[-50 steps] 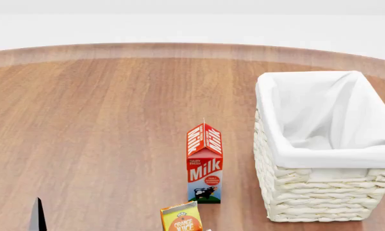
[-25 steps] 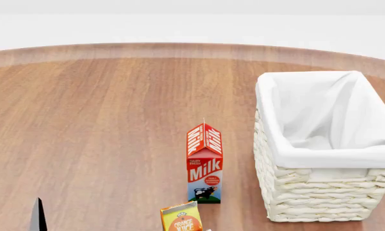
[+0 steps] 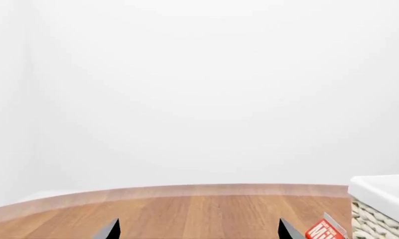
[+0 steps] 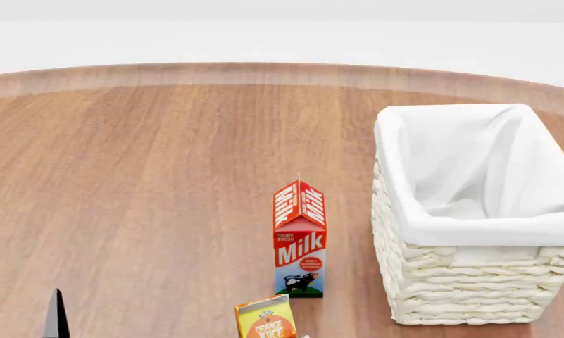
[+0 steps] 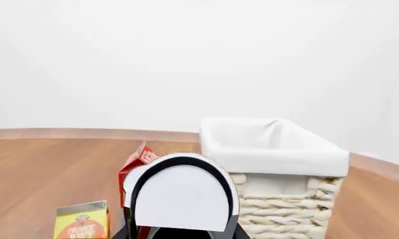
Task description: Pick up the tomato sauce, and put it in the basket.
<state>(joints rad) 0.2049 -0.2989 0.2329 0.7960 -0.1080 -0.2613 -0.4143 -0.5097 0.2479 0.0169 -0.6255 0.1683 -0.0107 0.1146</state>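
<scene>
A can with a flat silvery-white top, the tomato sauce (image 5: 181, 196), fills the right wrist view close to the camera. It sits between the dark fingers of my right gripper (image 5: 183, 234), which is shut on it; only a sliver of red label shows below the top. Beyond the can stands the cream wicker basket (image 5: 282, 201) with its white liner, also seen in the head view (image 4: 450, 282) and at the edge of the left wrist view (image 3: 378, 211). My left gripper (image 3: 199, 231) is open over bare wood, its two tips far apart. One dark fingertip (image 4: 55, 317) shows in the head view.
A red milk carton (image 4: 301, 243) stands upright just left of the basket. An orange juice carton (image 4: 265, 320) stands nearer me, cut by the frame edge. The round wooden table (image 4: 150, 176) stretches away to the left and far side.
</scene>
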